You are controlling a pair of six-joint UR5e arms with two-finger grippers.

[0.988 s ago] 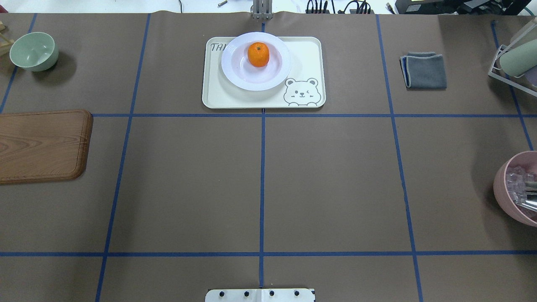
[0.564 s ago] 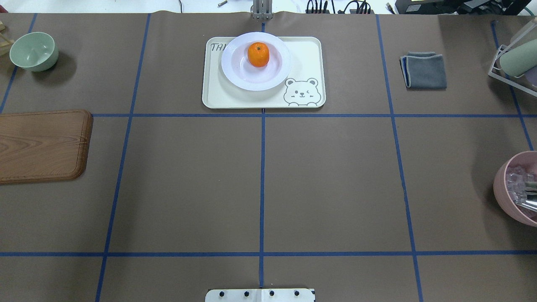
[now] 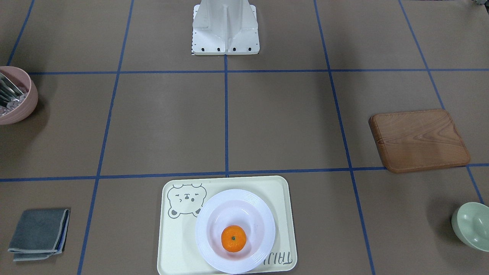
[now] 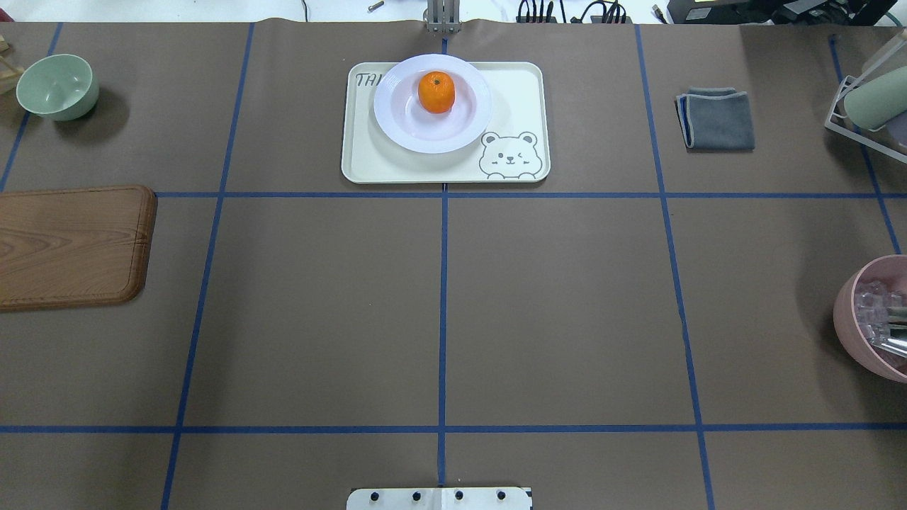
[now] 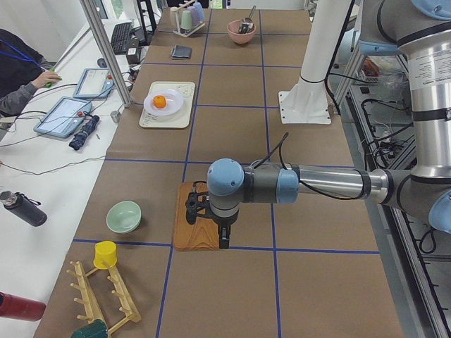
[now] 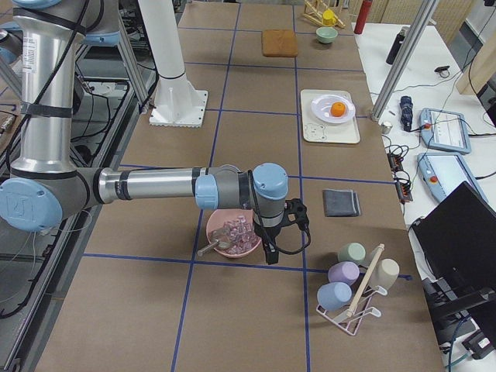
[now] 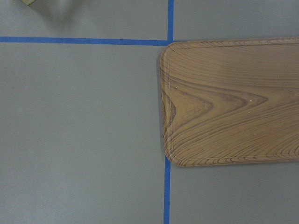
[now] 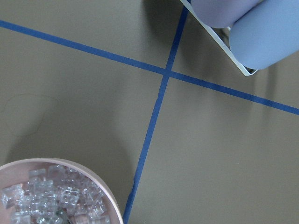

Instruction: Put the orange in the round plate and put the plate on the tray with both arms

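Orange (image 4: 436,92) in round plate (image 4: 398,131), plate on tray (image 4: 368,167) (covering lettering (image 4: 366,79))

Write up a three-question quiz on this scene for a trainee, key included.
1. True or false: the orange lies in the round plate.
2. The round plate rests on: A. the wooden board; B. the tray; C. the grey cloth.
3. What colour is the bowl that holds the clear blocks?

Key
1. True.
2. B.
3. Pink: it is the pink bowl on the robot's right.
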